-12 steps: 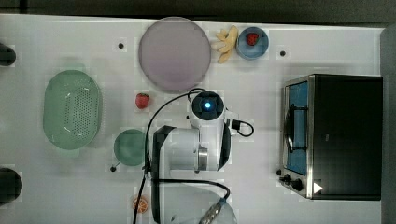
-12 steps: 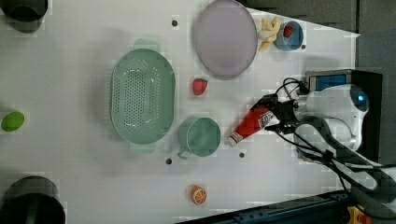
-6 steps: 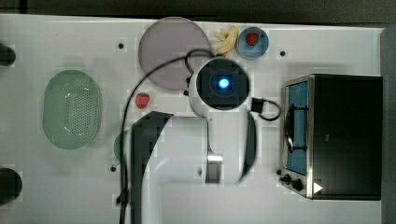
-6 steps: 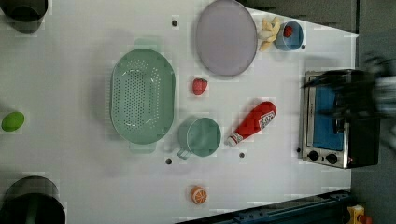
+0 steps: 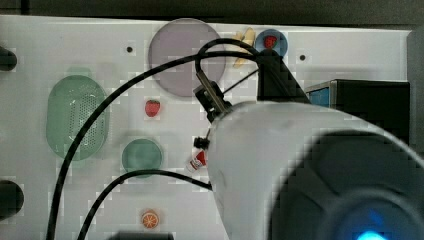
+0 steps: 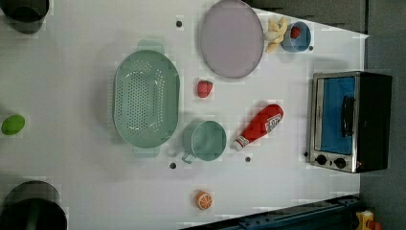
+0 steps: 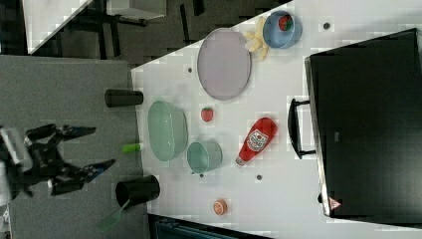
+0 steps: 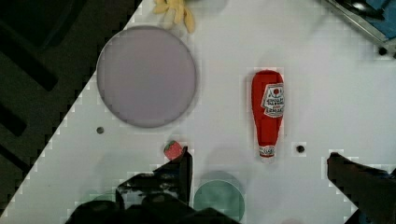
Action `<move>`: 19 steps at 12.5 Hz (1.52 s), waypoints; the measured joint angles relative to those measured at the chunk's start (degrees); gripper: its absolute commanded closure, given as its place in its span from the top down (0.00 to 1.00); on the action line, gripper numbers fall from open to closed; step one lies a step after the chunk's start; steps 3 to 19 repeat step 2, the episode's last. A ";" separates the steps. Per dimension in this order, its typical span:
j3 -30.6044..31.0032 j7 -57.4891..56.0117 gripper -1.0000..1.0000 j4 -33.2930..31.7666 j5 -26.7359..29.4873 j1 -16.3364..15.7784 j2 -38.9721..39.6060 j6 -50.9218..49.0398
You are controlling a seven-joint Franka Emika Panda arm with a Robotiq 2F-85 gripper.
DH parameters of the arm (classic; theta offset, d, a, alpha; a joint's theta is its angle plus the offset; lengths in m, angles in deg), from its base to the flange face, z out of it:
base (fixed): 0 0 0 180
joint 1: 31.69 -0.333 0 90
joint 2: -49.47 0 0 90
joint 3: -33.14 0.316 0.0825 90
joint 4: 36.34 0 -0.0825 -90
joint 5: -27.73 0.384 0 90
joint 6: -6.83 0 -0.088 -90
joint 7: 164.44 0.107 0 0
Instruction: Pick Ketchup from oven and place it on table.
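The ketchup [image 6: 258, 125] lies on its side on the white table [image 6: 72, 191], cap toward the green cup, with nothing holding it. It is also in the right view [image 7: 256, 140] and the wrist view [image 8: 268, 109]. In the top view just its cap end [image 5: 199, 156] peeks out from under my arm [image 5: 310, 170]. The oven [image 6: 349, 120] stands at the left view's right, door closed. My gripper [image 7: 102, 148] hangs open and empty, high above the table; in the wrist view its dark fingers [image 8: 180, 170] frame the bottle far below.
A grey plate [image 6: 232, 38], a strawberry [image 6: 205, 88], a green colander [image 6: 146, 98] and a green cup [image 6: 207, 140] lie around the bottle. A blue bowl [image 6: 296, 36], an orange half [image 6: 204, 200], a lime [image 6: 13, 124] and black cups [image 6: 28, 211] stand further off.
My gripper has let go of the ketchup and risen away from the table, leaving the left view and looming large in the top view. The bottle stays lying where it was.
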 measured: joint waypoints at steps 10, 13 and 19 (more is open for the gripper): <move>-0.31 0.17 1.00 1.18 -0.37 0.37 0.69 -1.66; -0.31 0.17 1.00 1.18 -0.37 0.37 0.69 -1.66; -0.31 0.17 1.00 1.18 -0.37 0.37 0.69 -1.66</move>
